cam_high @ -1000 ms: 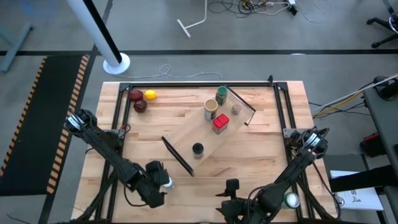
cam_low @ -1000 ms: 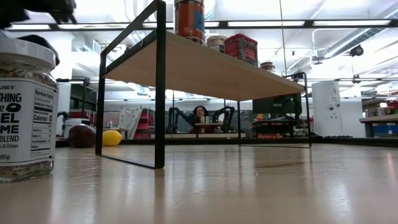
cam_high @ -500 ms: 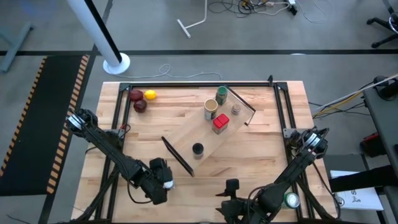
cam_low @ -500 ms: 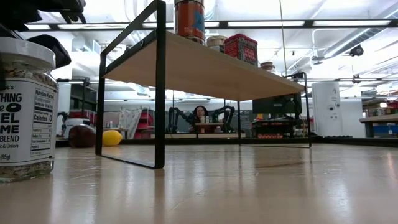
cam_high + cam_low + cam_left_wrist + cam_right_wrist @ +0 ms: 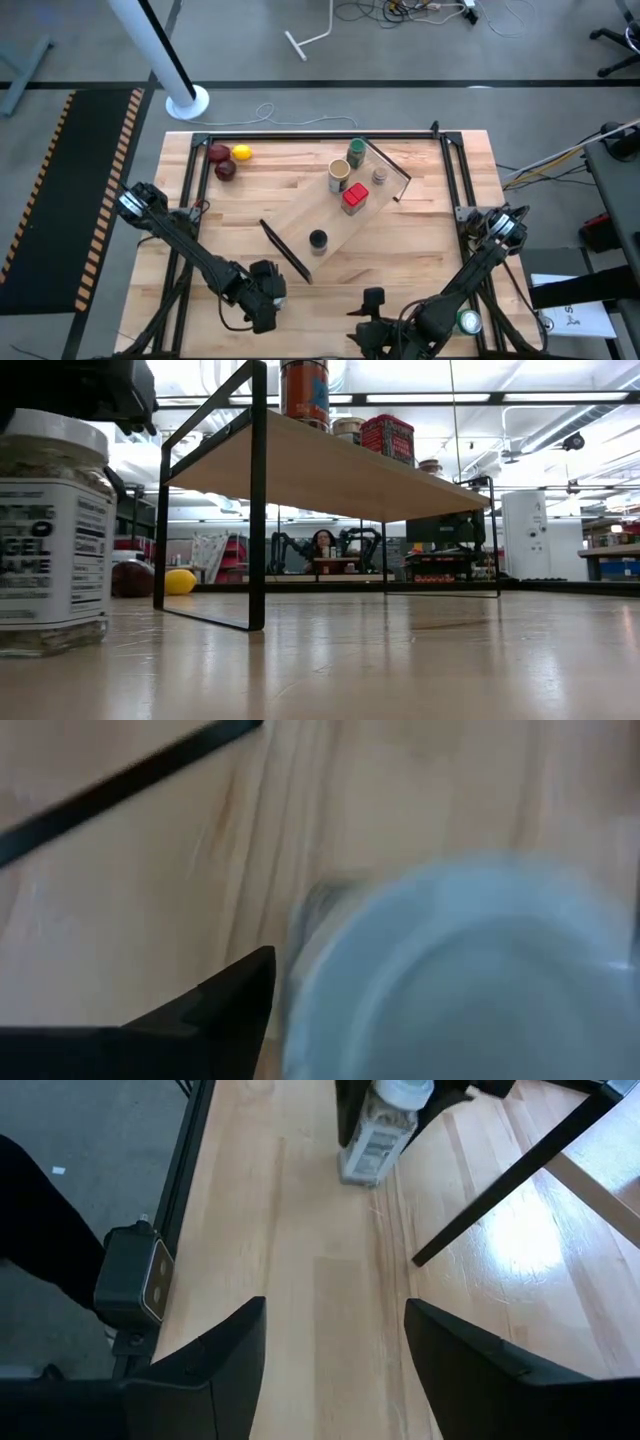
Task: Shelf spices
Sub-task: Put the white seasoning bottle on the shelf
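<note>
Spices were split between the table and the shelf (image 5: 335, 215); going left to right, the white-capped jar (image 5: 52, 530) stood upright on the tabletop (image 5: 420, 250) near its front left part, off the shelf, with the left gripper (image 5: 265, 297) directly over it; its white cap filled the left wrist view, one dark finger (image 5: 215, 1005) showed just beside the cap, and whether the jaws were apart or pinched on the jar could not be told; on the plank stood the black-capped jar (image 5: 318, 240), then the tan cylinder (image 5: 339, 175), the red box (image 5: 354, 198), the green-lidded dark jar (image 5: 356, 153) and the tiny grey-capped jar (image 5: 380, 176); the right gripper (image 5: 330, 1370) waited raised at the table's front edge, jaws wide apart around nothing; from its wrist view the white-capped jar showed farther off, beside a black shelf leg.
</note>
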Tool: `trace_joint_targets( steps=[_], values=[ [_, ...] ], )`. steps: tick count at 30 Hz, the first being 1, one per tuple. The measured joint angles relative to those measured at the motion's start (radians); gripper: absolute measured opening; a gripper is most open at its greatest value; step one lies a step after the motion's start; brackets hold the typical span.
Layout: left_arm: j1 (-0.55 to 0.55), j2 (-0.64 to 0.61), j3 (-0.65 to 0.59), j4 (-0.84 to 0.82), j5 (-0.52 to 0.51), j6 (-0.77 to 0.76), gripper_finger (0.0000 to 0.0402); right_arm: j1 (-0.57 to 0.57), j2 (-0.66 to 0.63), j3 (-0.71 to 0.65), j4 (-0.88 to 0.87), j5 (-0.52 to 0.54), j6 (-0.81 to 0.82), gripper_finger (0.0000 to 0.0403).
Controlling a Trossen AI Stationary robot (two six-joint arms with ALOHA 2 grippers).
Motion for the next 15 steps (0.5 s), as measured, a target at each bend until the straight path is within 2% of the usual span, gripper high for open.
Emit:
trace_joint_targets(
  steps=[5,11,15],
  values=[
    [0.002,0.004,0.003,-0.005,0.004,-0.002,0.0236,0.000,0.000,0.000,-0.001,0.000,0.000,0.0222],
    [0.003,0.004,0.008,-0.001,0.004,-0.009,0.0199,0.000,0.000,-0.015,0.001,0.000,0.009,0.0213],
    [0.003,0.003,0.015,0.038,0.043,-0.006,0.0192,0.000,0.000,-0.029,0.000,-0.001,0.023,0.0207]
  ],
)
